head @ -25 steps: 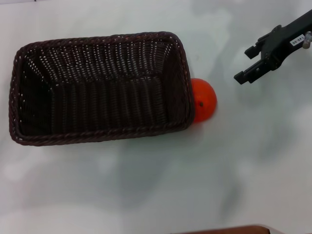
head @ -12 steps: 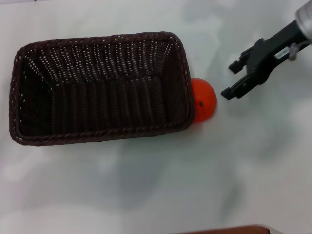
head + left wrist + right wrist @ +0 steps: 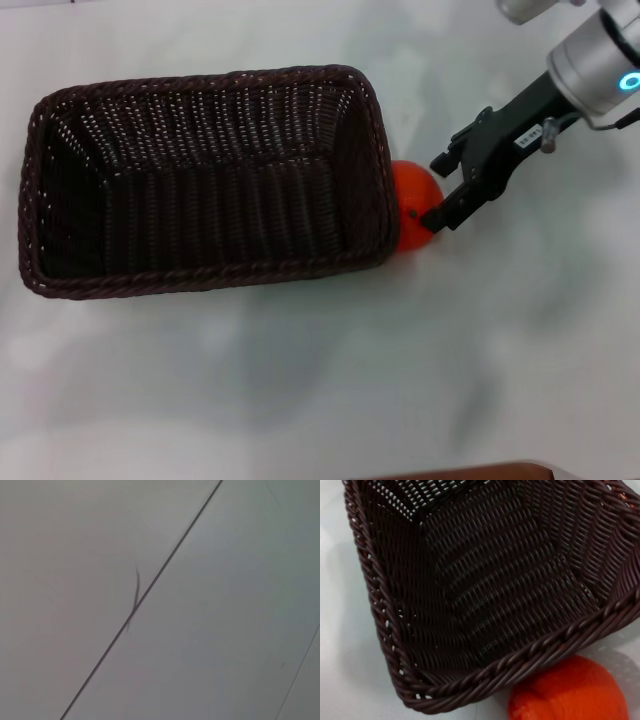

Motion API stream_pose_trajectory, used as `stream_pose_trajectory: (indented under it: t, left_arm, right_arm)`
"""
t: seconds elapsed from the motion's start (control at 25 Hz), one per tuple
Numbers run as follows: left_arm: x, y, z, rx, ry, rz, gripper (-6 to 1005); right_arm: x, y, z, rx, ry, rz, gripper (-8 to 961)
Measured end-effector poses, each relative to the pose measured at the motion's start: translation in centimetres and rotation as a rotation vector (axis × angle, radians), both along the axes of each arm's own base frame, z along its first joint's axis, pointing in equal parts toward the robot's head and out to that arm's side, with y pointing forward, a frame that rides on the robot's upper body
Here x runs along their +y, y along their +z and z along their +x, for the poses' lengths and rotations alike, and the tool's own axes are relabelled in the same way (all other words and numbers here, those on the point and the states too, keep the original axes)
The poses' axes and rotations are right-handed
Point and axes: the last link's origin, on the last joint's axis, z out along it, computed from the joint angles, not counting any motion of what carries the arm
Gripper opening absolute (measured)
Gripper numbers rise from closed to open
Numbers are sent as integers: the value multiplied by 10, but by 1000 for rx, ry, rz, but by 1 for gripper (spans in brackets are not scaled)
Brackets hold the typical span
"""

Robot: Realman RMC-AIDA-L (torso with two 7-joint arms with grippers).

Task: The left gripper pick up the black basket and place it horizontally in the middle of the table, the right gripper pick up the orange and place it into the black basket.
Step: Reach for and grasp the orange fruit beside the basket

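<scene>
The dark woven rectangular black basket (image 3: 205,180) lay lengthwise on the plain white table (image 3: 330,380). Against its right end rested the small round reddish orange (image 3: 418,205). The black two-fingered right gripper (image 3: 440,190) hovered there, jaws spread apart at the fruit's right edge.

Orange (image 3: 415,203) half hidden from me behind the black basket (image 3: 205,180) wall, its near side cut off in the right wrist view, my left claw nowhere in view, right claw (image 3: 445,190) arm cropped at far right.
</scene>
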Motion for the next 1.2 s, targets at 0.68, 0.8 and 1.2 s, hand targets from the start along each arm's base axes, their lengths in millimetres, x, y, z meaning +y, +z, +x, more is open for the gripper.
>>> stream_pose_trajectory:
  t: [0.68, 0.8, 1.2]
  left_arm:
    - [0, 0, 0, -2, 0, -1, 815]
    - [0, -1, 0, -6, 2, -3, 815]
    - [-1, -2, -1, -15, 7, 0, 816]
  right_arm:
    - [3, -22, 2, -16, 17, 24, 486]
    - [3, -22, 3, -13, 24, 26, 421]
    - [5, -18, 6, -3, 19, 39, 239]
